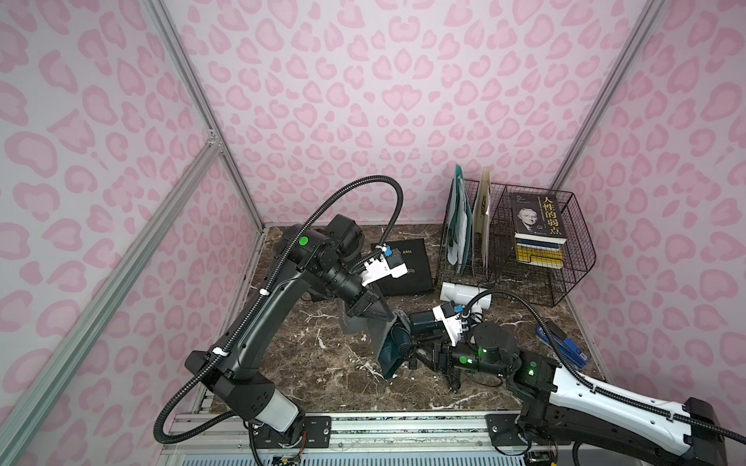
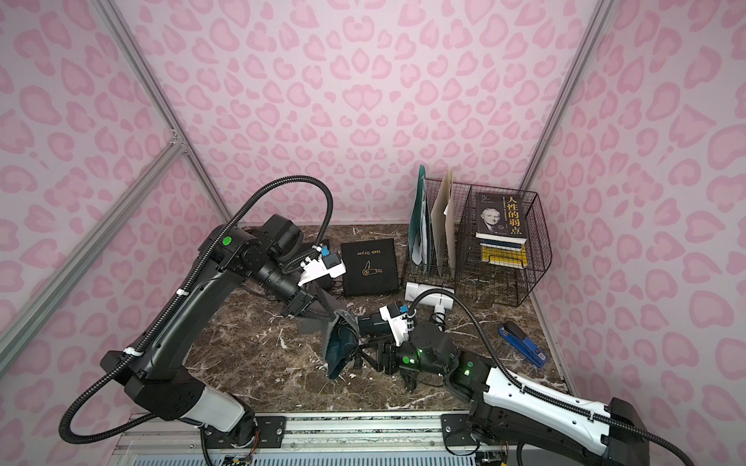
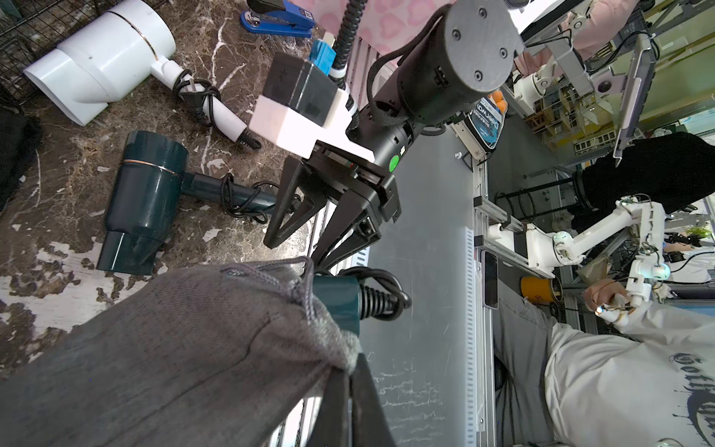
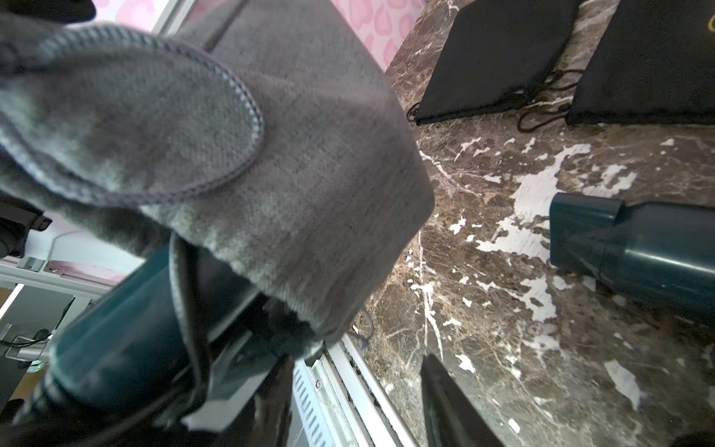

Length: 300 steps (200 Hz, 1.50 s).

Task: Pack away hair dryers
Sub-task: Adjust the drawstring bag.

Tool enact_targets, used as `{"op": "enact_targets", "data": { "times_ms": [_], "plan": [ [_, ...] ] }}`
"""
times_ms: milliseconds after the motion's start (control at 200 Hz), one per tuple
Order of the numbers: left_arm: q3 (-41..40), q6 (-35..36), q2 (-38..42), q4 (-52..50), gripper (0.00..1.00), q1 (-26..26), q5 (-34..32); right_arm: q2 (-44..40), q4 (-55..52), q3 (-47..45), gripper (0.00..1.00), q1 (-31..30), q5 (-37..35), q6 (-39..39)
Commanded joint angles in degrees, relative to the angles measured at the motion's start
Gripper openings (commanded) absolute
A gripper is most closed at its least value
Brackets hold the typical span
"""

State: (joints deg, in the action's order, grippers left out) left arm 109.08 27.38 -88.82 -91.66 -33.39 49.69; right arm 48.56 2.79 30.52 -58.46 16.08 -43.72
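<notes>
Left gripper [image 3: 350,371] is clamped on the rim of the grey pouch [image 3: 174,348], holding the mouth up off the marble table [image 1: 323,363]. I read that as keeping the opening presented to the other arm.

Right gripper [image 3: 296,251] hangs just beside the pouch mouth, jaws apart, nothing between them that I can see.

One teal dryer [image 3: 336,305] sits part way inside the grey pouch. Its handle end and coiled cord poke out past the drawstring hem, so I judge this one not yet fully bagged.

The second teal dryer [image 3: 143,201] lies on its side on the table, cord wound on the handle, near the right arm. The white dryer [image 3: 100,58] lies beyond it, against the foot of the wire rack [image 1: 464,250]. Both are loose and unbagged.

Two black pouches [image 4: 499,58] lie flat at the back of the table; they look empty, probably meant for the remaining two.

The rack holds upright folders. The wire basket [image 1: 577,258] beside it holds stacked books. A blue stapler [image 1: 563,343] lies apart, unrelated.
</notes>
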Motion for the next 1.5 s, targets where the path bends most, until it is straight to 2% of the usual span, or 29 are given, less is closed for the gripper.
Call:
{"op": "enact_targets", "data": {
  "times_ms": [0,305,645,705,805,935,1115,1395,1495],
  "plan": [
    [0.3,-0.1,0.2,-0.1,0.01,0.1,3.3,0.5,4.8,0.4,0.54,-0.3,-0.7,1.3],
    [0.1,-0.1,0.3,-0.7,0.02,0.1,5.5,2.4,6.8,1.1,0.52,-0.6,-1.1,2.5],
    [0.5,0.1,0.5,-1.5,0.02,0.2,8.0,2.5,10.6,0.8,0.34,-0.8,-2.6,4.0],
    [0.7,0.2,0.6,-1.6,0.02,0.2,8.3,2.8,10.7,1.0,0.28,-0.8,-2.8,4.4],
    [0.9,0.5,0.7,-2.0,0.02,0.3,9.1,3.4,10.7,1.0,0.29,-0.8,-3.3,4.6],
    [1.2,0.7,0.7,-2.3,0.02,0.8,10.0,4.2,11.2,0.9,0.38,-1.2,-3.6,4.6],
    [1.2,0.8,0.5,-2.6,0.02,1.4,11.8,4.6,13.9,0.7,0.38,-1.9,-3.5,5.3],
    [-0.1,1.0,0.6,-2.8,0.02,1.7,14.6,3.0,17.4,-0.7,0.28,-2.0,-3.6,5.7],
    [-0.5,1.0,0.6,-2.9,0.02,1.7,15.3,2.5,18.2,-1.3,0.20,-2.0,-4.6,5.8]
  ]
}}
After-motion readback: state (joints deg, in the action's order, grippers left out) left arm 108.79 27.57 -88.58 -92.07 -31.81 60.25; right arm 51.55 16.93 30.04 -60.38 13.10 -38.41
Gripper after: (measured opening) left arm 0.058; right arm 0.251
